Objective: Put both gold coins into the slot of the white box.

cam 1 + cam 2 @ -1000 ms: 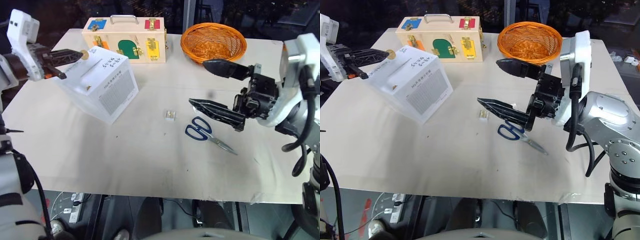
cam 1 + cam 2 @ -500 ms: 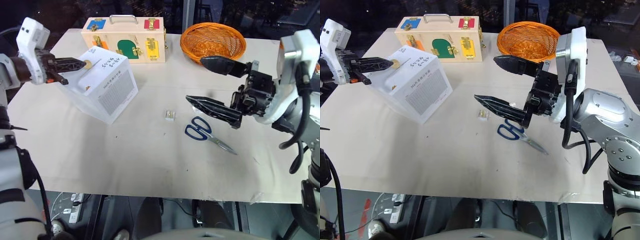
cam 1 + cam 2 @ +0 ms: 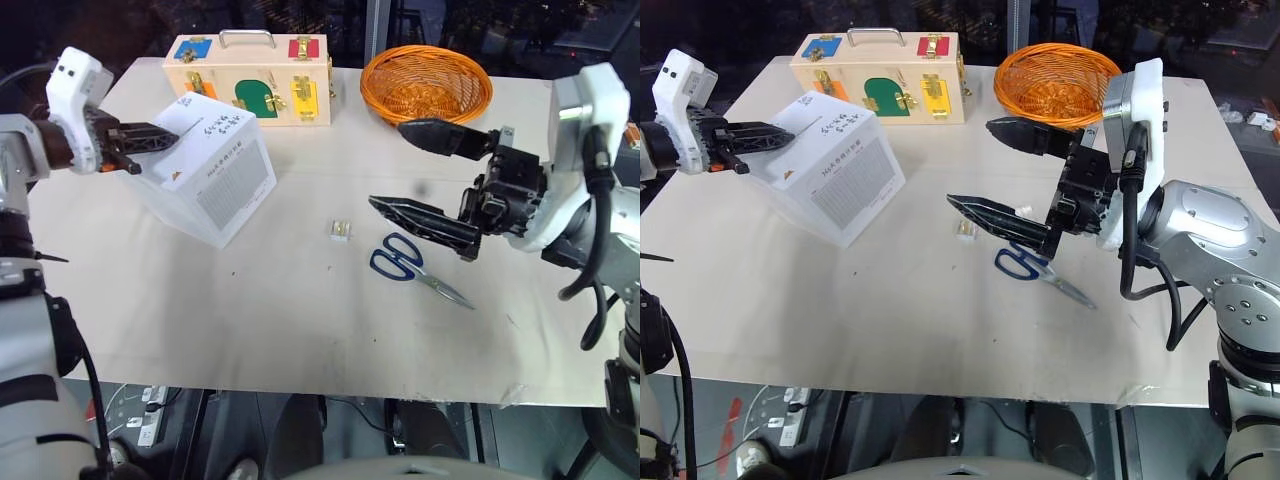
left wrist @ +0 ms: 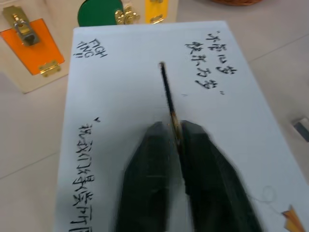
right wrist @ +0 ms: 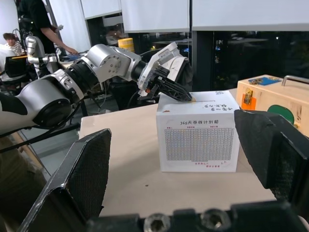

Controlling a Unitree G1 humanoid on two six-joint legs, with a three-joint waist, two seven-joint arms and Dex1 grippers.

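Head views look down; both wrist views share the white box.

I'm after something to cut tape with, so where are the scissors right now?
In the left eye view, the blue-handled scissors lie on the table's right half, just right of a small clear holder, below the right pincer.

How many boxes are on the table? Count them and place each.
2. The white cardboard box sits at the table's left, with the left end effector at its slot. The wooden latch box stands at the far edge, beside the wicker basket.
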